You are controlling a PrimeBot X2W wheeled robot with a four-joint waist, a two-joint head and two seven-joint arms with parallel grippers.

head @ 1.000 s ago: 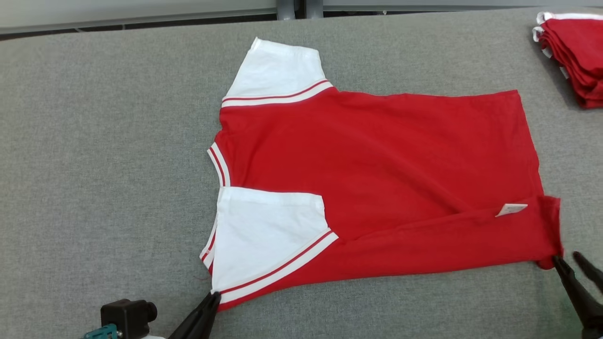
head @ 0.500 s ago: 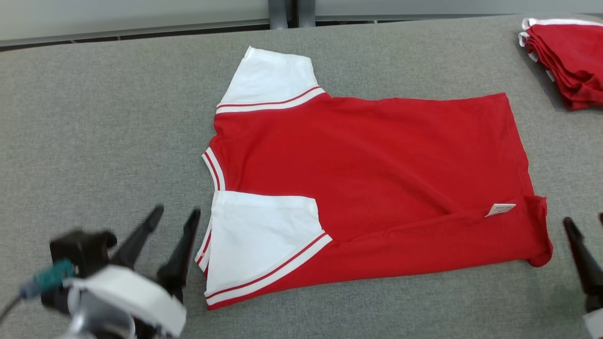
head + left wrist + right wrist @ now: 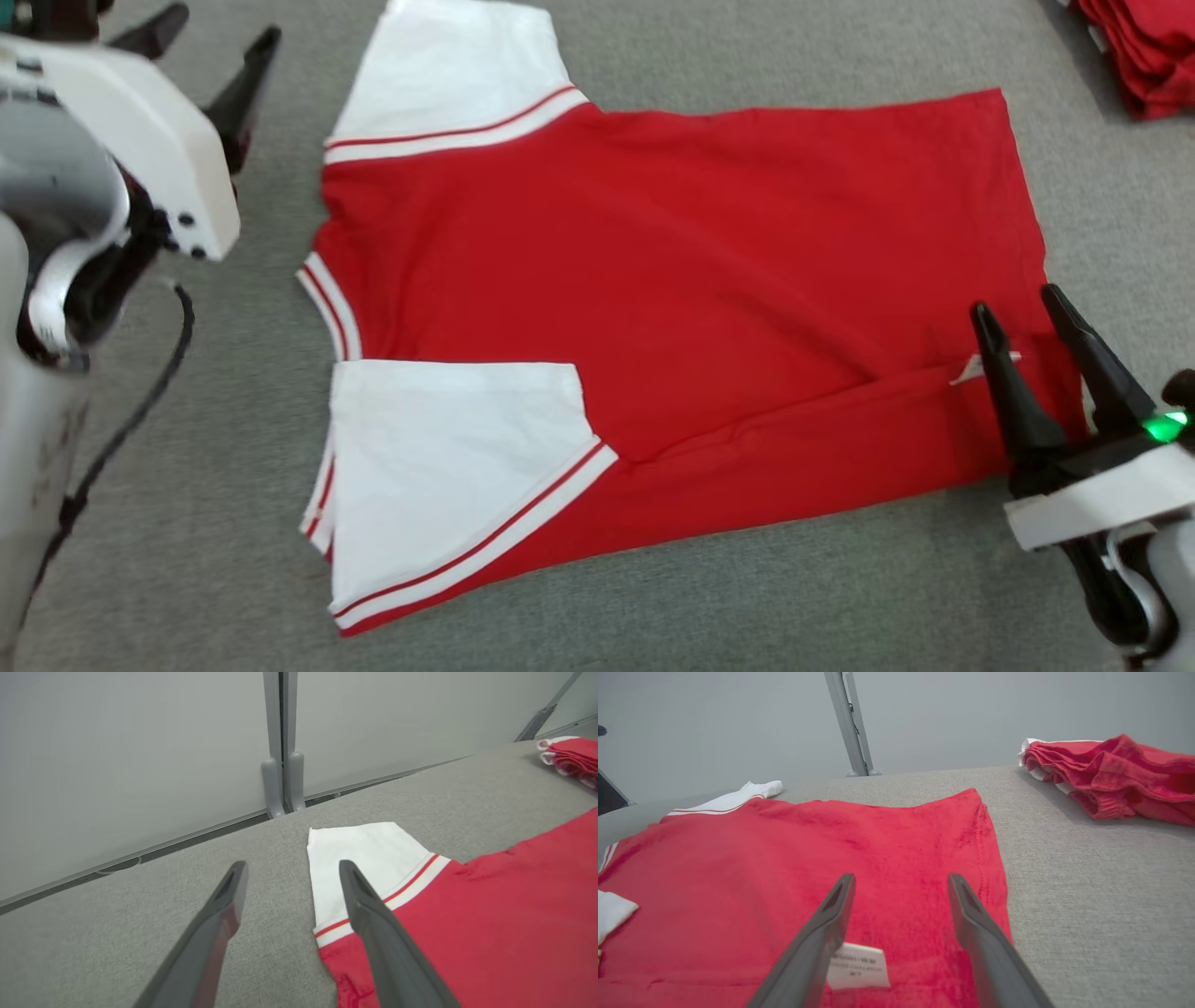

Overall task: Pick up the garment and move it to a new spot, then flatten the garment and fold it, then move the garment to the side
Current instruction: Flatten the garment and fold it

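Lying flat on the grey counter (image 3: 187, 523), the red shirt (image 3: 700, 261) is taking up the middle of the head view, with its neck pointing toward the left edge of the frame and its hem toward the right. One white sleeve (image 3: 448, 75) is sticking out toward the top of the frame. The shirt's lower side is lying folded up over the body, so the other white sleeve (image 3: 448, 467) is resting on the red cloth at lower centre-left, and a long red strip is running from it to the right. A small white label (image 3: 857, 966) is showing on that fold near the hem.

The left hand (image 3: 224, 23) is hanging in the upper left of the frame, its two dark fingers spread wide and gripping nothing. It is sitting over bare counter just beside the outstretched sleeve. In the left wrist view one finger is crossing in front of that sleeve's striped seam, and whether it is touching the cloth I cannot tell.

The right hand (image 3: 1015, 300) is standing at the lower right of the frame, fingers likewise spread apart and empty, over the hem corner of the fold, with the label just beside its left-hand finger in the picture.

A pile of red clothes (image 3: 1139, 47) with white trim is lying in the upper right corner, well apart from the shirt.
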